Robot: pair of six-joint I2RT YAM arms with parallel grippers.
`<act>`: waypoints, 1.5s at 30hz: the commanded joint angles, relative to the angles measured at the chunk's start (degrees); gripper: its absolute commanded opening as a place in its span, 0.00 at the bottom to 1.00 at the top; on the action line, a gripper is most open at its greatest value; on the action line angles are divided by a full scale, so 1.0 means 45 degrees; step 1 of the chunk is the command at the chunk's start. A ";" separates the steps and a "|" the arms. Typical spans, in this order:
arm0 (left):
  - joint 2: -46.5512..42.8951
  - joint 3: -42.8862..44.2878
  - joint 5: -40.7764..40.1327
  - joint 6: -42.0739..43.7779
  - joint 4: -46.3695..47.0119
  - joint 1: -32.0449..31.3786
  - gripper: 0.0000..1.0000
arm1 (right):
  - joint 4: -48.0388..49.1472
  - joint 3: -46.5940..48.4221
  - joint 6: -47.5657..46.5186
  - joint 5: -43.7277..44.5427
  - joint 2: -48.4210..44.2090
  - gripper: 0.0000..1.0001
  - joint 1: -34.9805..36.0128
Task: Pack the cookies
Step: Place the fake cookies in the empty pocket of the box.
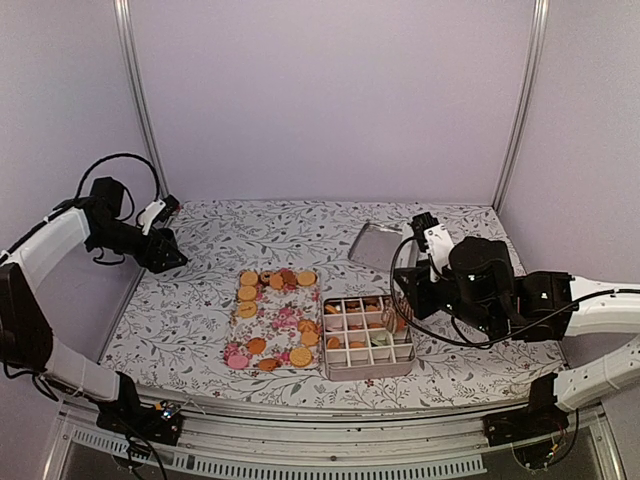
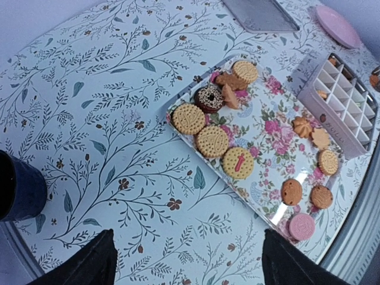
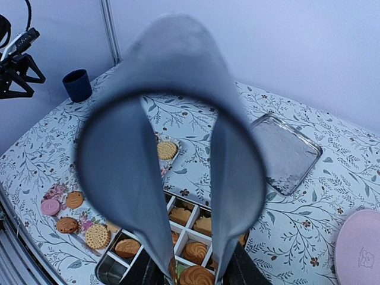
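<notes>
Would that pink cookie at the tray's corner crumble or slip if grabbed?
The pink cookie looks thin and flat: probably light, unlikely to roll, possibly brittle if squeezed hard. The tray under it shines, so a nudge may slide it.

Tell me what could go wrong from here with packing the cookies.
The tongs reach down to the dividers of the box, right by a cookie, so they might snag a divider or crack it. The tongs also hide much of the right wrist view, so aiming may be off. The pink cookie lies at a corner of the tray and could be knocked off.
</notes>
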 commanded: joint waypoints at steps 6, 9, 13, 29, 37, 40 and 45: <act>0.0955 0.0070 0.0298 0.0282 0.0841 -0.0126 0.84 | -0.0757 -0.0293 0.1000 0.0457 -0.0039 0.13 0.0022; 0.1213 -0.0044 0.0271 0.0373 0.0965 -0.0219 0.84 | -0.0778 -0.0200 0.1198 0.0315 0.0228 0.13 0.0011; 0.1466 -0.0208 0.0249 0.0408 0.1161 -0.0306 0.84 | -0.0754 -0.0085 0.1434 0.0053 0.0584 0.18 -0.0089; 0.1402 -0.0087 0.0066 0.0275 0.1057 -0.0702 0.84 | -0.0357 -0.0434 0.1148 -0.0360 0.0312 0.35 -0.0674; 0.1151 -0.0193 0.0069 0.0418 0.0940 -0.0781 0.83 | -0.0368 -0.0262 0.1001 -0.0413 0.0283 0.48 -0.0677; 0.1030 -0.0242 0.0030 0.0495 0.0913 -0.0790 0.83 | -0.0386 -0.0096 0.0930 -0.0321 0.0188 0.48 -0.0676; 0.0792 -0.0421 -0.0110 0.0663 0.0925 -0.0789 0.83 | -0.0466 0.0150 0.0722 -0.0192 0.0040 0.43 -0.0684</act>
